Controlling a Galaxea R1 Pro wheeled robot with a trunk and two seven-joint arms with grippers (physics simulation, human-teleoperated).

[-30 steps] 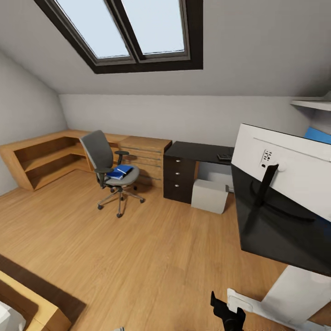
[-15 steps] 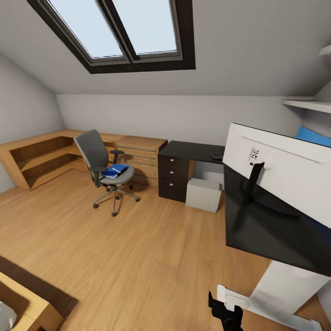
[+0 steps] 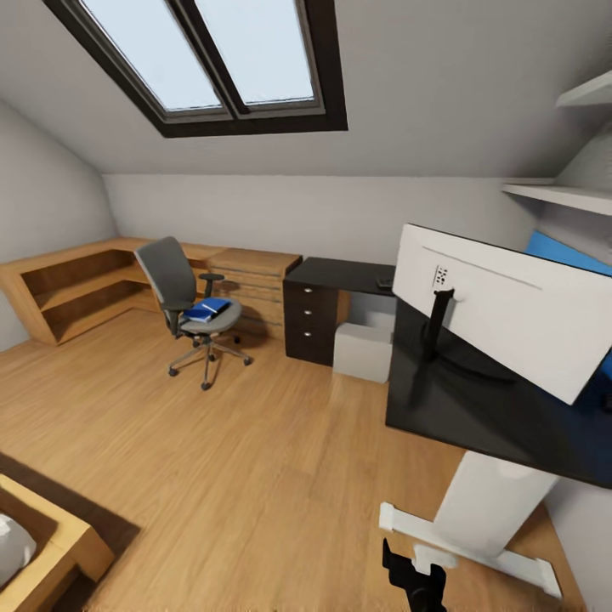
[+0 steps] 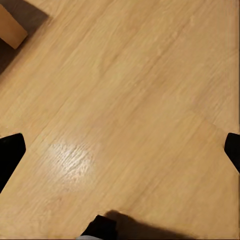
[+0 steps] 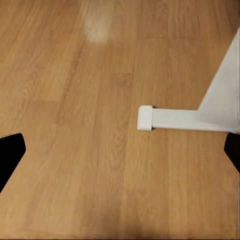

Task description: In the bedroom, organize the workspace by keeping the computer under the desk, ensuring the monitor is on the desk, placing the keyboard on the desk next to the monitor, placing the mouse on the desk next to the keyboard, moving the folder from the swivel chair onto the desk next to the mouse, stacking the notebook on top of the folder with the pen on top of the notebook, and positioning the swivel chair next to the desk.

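The blue folder (image 3: 206, 308) on the swivel chair (image 3: 189, 308) looks thin, light and probably slippery, so take its free edge; both hands hang released, holding nothing.

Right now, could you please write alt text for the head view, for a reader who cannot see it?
An attic bedroom: a grey swivel chair holding a blue folder stands on the oak floor left of a black desk. A monitor, seen from behind, stands on a near black tabletop at right.
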